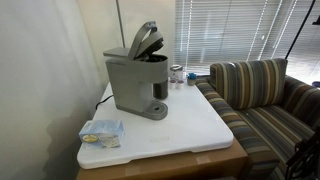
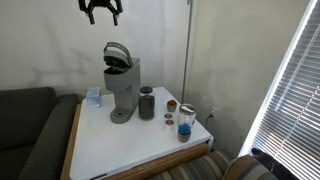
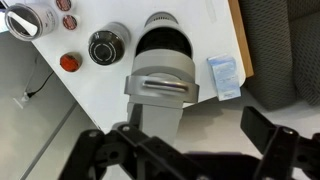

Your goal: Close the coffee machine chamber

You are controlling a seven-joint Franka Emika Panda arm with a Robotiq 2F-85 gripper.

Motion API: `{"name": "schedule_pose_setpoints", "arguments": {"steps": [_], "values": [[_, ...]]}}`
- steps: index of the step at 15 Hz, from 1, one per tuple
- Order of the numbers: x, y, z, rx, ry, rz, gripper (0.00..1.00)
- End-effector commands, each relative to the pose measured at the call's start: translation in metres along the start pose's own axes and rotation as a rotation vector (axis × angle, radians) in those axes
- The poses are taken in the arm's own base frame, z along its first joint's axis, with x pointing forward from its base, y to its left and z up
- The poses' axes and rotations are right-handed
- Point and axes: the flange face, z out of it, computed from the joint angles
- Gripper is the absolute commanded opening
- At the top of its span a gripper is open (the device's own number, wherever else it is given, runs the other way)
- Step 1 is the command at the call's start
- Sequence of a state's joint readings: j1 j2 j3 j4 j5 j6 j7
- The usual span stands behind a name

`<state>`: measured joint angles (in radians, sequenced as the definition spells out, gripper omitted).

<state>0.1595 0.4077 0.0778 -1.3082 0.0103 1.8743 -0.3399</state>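
The grey coffee machine [image 1: 132,88] stands on the white table top, seen in both exterior views [image 2: 122,90]. Its chamber lid [image 1: 146,40] is hinged up and open, tilted back over the dark brew head [image 2: 117,54]. In the wrist view I look straight down on the machine [image 3: 160,95] and its raised lid [image 3: 163,85]. My gripper [image 2: 101,10] hangs high above the machine, open and empty, touching nothing. Its two dark fingers spread wide along the bottom of the wrist view [image 3: 190,150].
A dark tumbler [image 2: 147,103], a small red-topped pot [image 2: 170,104] and a jar [image 2: 186,120] stand beside the machine. A blue-white packet [image 1: 100,132] lies near the table edge. A striped sofa [image 1: 265,100] adjoins the table; blinds cover the window.
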Motion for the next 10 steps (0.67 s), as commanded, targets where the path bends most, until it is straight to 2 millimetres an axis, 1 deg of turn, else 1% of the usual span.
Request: {"name": "schedule_pose_setpoints", "arguments": {"steps": [1,2,3,4,5,6,7,8,10], "values": [[0.012,0.000,0.012,-0.031,0.029,0.046,1.00],[0.012,0.002,0.014,-0.031,0.035,0.060,0.75],[0.012,0.004,0.015,-0.027,0.043,0.066,0.74],[0.012,0.007,0.017,-0.027,0.052,0.074,0.68],[0.013,0.010,0.018,-0.027,0.065,0.078,0.60],[0.014,0.012,0.017,-0.035,0.084,0.082,0.54],[0.015,0.014,0.016,-0.042,0.104,0.082,0.45],[0.016,0.016,0.014,-0.054,0.124,0.086,0.40],[0.018,0.019,0.012,-0.071,0.166,0.094,0.24]]}}
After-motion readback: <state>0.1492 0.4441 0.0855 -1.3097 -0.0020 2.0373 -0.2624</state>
